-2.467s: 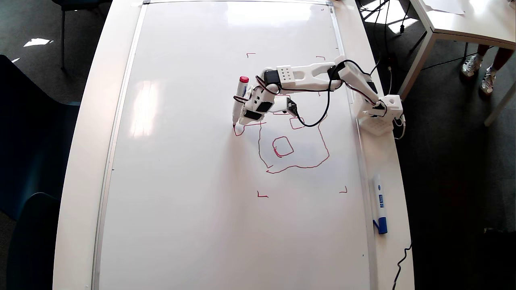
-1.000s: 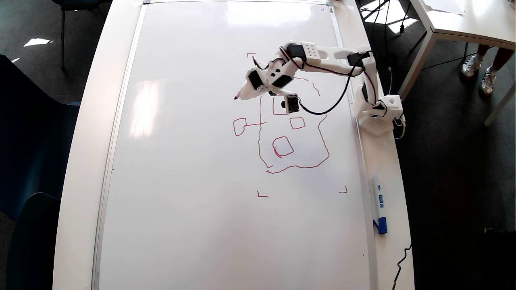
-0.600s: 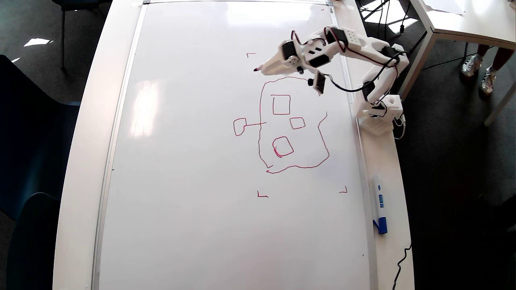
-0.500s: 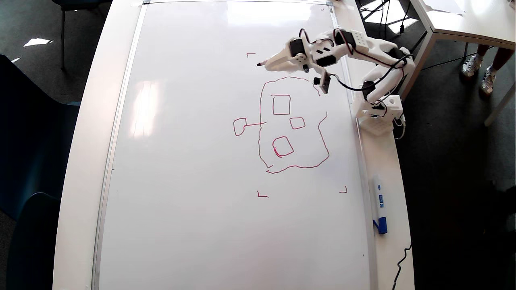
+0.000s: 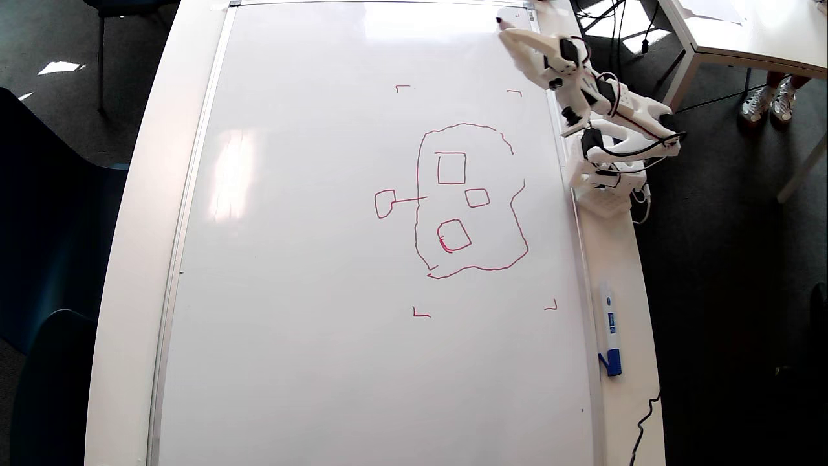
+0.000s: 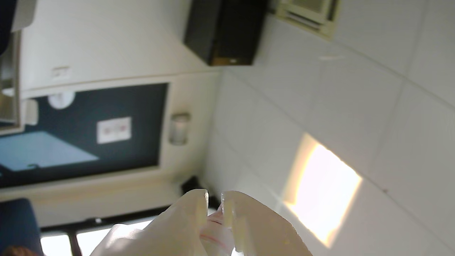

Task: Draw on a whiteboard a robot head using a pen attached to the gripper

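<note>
Overhead view: arm folded back over its base (image 5: 605, 188) at the right edge of the whiteboard (image 5: 310, 259), gripper (image 5: 517, 35) raised and pointing toward the far right corner of the board. Dark tip of the pen (image 5: 501, 21) shows at the end of the gripper, lifted clear of the drawing and well apart from it.

Wrist view: camera looks up at ceiling tiles and a wall; the two pale fingers (image 6: 192, 213) stand close together with a narrow slit between them, and a white barrel with red banding (image 6: 213, 227) sits in that slit. Gripper (image 6: 214, 199) reads as clamped on the pen.

The robot head (image 5: 469, 200) lies right of the board's centre: a wobbly red outline, open on its right side, with three small squares inside, two toward the far side and one nearer. A short line leaves the outline's left side and ends in a small box (image 5: 385, 204). Four small red corner marks (image 5: 420, 314) frame the drawing.

A second marker with a blue cap (image 5: 609, 336) lies on the table strip just beside the board's right frame, nearer than the arm's base. A black cable (image 5: 647, 414) trails off the near right edge of the table
</note>
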`<action>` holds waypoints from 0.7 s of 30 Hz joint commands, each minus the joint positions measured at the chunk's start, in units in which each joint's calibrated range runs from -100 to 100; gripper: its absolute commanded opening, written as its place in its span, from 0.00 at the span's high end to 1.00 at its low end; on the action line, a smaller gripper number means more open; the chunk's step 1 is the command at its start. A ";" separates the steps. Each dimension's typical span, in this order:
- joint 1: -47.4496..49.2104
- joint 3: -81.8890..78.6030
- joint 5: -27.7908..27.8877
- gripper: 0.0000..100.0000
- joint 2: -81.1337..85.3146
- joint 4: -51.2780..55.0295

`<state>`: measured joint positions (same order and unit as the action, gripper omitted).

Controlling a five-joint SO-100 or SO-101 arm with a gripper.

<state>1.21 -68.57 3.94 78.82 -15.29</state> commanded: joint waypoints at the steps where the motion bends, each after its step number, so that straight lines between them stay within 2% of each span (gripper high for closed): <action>1: -0.51 -5.37 0.03 0.99 12.62 -4.09; 4: -0.29 -9.10 0.08 0.99 19.92 -6.78; 8: -0.58 -12.64 0.14 0.99 19.58 -21.55; 9: -0.58 -16.54 0.14 0.99 19.84 -29.63; 13: -0.58 -25.71 0.14 0.99 19.92 -45.96; 14: -0.65 -30.16 0.14 0.99 19.92 -53.96; 16: -0.65 -30.98 0.14 0.99 19.42 -58.39; 21: -0.65 -30.89 0.14 0.99 19.92 -61.17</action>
<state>0.60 -98.90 3.94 98.73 -73.73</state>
